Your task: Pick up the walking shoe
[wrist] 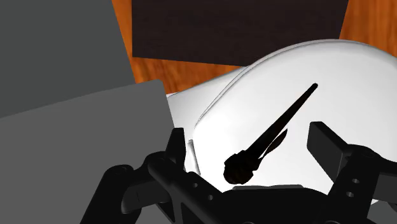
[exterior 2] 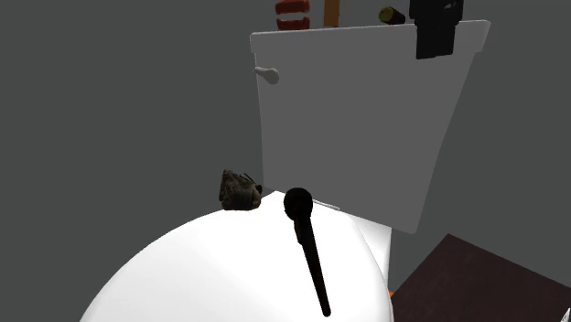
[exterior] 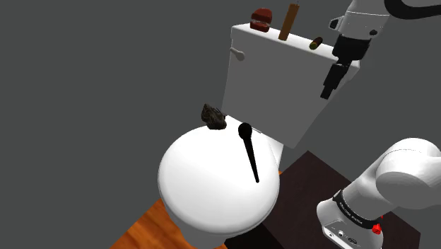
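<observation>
The walking shoe (exterior: 214,117) (exterior 2: 240,189) is a small dark brown-grey lump. It rests at the back edge of the white toilet lid (exterior: 205,184) (exterior 2: 229,274), close to the tank's lower corner. My black gripper (exterior: 327,93) (exterior 2: 436,53) (wrist: 248,137) hangs high beside the tank's other end, far from the shoe. It is open, and its fingers stand wide apart with nothing between them. Below the gripper, a black long-handled utensil (exterior: 249,152) (exterior 2: 307,247) (wrist: 270,137) lies on the lid.
The tall white tank (exterior: 283,85) (exterior 2: 366,119) carries a red-brown object (exterior: 261,19), an upright brown stick (exterior: 288,22) and a small dark bottle (exterior: 316,42). A flush handle (exterior: 238,53) juts from its front. The dark stand (exterior: 311,184) and wooden floor (exterior: 148,230) lie below.
</observation>
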